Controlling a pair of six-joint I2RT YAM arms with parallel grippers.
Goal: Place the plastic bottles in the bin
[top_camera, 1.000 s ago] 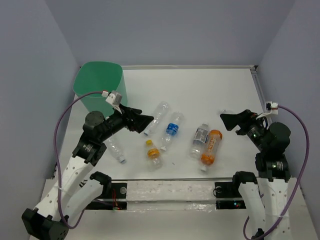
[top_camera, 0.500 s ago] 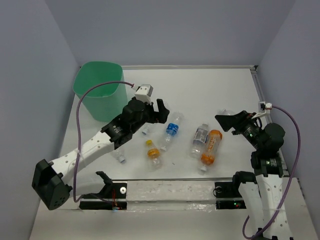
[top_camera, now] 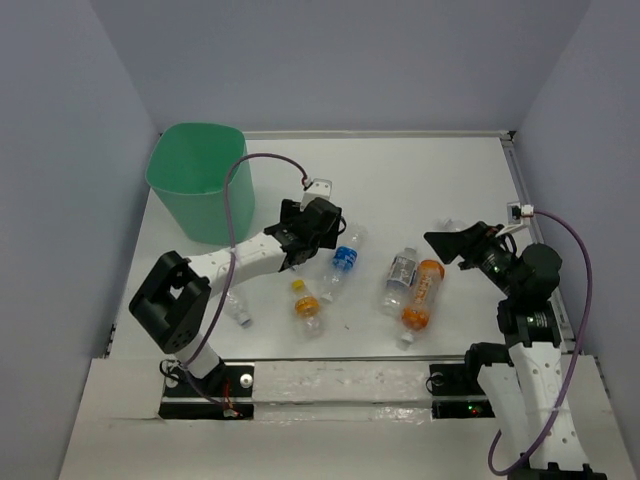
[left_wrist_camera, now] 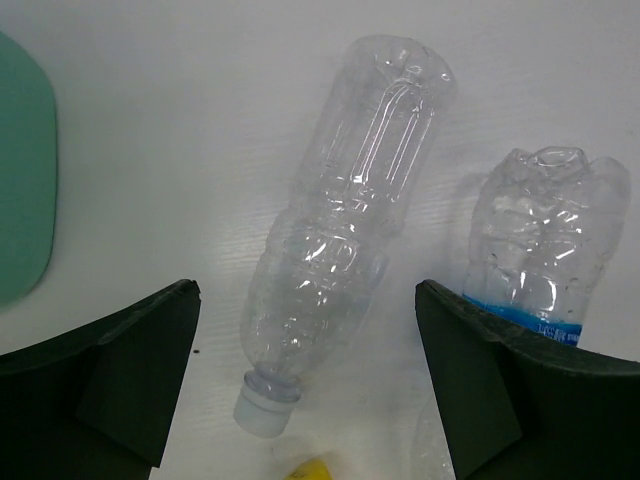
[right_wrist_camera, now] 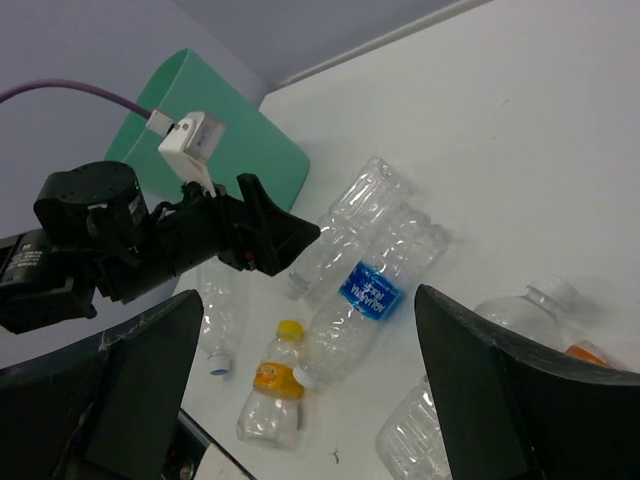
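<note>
My left gripper (top_camera: 303, 243) is open above a plain clear bottle (left_wrist_camera: 340, 250) lying on the table. In the left wrist view the bottle lies between my fingers (left_wrist_camera: 140, 370), its white cap toward the camera. A blue-labelled bottle (top_camera: 343, 260) lies just to its right and also shows in the left wrist view (left_wrist_camera: 540, 260). A short bottle with a yellow cap (top_camera: 305, 303), another plain clear bottle (top_camera: 232, 298), a clear bottle (top_camera: 398, 278) and an orange-labelled bottle (top_camera: 422, 295) lie nearby. The mint-green bin (top_camera: 198, 180) stands at the back left. My right gripper (top_camera: 447, 243) is open and empty, above the table.
The white table (top_camera: 420, 180) is walled in by grey panels at the back and sides. A purple cable (top_camera: 235, 190) loops over the left arm close to the bin. The bin's edge shows in the left wrist view (left_wrist_camera: 20, 180).
My left arm has lowered and turned, and its gripper now points down over the plain clear bottle. My right gripper has shifted slightly to the left.
</note>
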